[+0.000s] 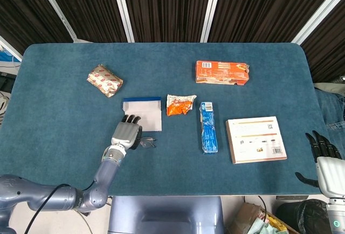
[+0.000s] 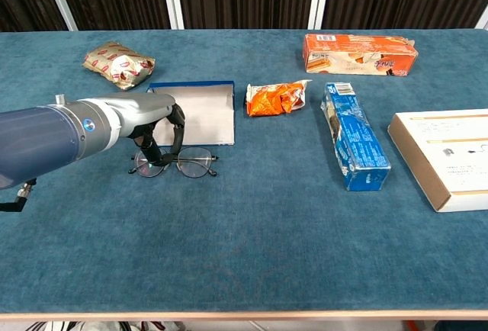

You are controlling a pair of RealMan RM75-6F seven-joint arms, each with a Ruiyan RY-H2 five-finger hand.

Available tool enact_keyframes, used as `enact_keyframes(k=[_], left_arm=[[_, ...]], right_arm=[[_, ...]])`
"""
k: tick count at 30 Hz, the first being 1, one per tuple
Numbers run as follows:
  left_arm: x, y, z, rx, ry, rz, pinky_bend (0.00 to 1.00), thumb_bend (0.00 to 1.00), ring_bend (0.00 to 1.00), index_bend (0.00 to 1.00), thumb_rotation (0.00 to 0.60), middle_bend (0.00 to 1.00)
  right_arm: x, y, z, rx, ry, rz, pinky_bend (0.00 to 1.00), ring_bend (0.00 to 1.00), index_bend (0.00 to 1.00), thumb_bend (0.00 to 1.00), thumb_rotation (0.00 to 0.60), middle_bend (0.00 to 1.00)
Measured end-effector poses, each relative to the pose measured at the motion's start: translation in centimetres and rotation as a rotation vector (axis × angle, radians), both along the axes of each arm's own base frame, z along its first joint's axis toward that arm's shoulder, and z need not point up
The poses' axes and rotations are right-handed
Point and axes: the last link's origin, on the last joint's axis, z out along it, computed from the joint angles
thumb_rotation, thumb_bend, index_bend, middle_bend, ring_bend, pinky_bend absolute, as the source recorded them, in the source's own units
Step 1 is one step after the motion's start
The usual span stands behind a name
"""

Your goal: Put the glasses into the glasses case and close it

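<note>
The thin-rimmed glasses (image 2: 185, 162) (image 1: 146, 142) lie flat on the blue cloth, just in front of the open glasses case (image 2: 200, 112) (image 1: 144, 113), a flat grey panel with a blue rim. My left hand (image 2: 156, 121) (image 1: 125, 133) hangs over the glasses' left lens, its dark fingertips (image 2: 174, 145) pointing down on either side of the rim and touching it. The glasses still rest on the table. At the lower right of the head view my right hand (image 1: 325, 161) stays off the table's edge, fingers spread and holding nothing.
An orange crumpled packet (image 2: 277, 97) lies right of the case, then a blue carton (image 2: 354, 135) and a white flat box (image 2: 448, 155). A foil snack pack (image 2: 118, 62) sits at the back left, an orange box (image 2: 360, 53) at the back right.
</note>
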Motion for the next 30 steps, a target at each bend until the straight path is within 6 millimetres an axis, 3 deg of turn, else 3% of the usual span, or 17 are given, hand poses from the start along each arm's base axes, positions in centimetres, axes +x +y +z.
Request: enact_keyframes(k=[30], left_arm=[[0.37,-0.03,0.4,0.03,0.0,0.0,0.03,0.43,0.01,0.55,0.6,0.12]], right_arm=[[0.0,-0.02,-0.06,0.004,-0.002,-0.007,0.16,0.08,0.0,0.18,0.6,0.0]])
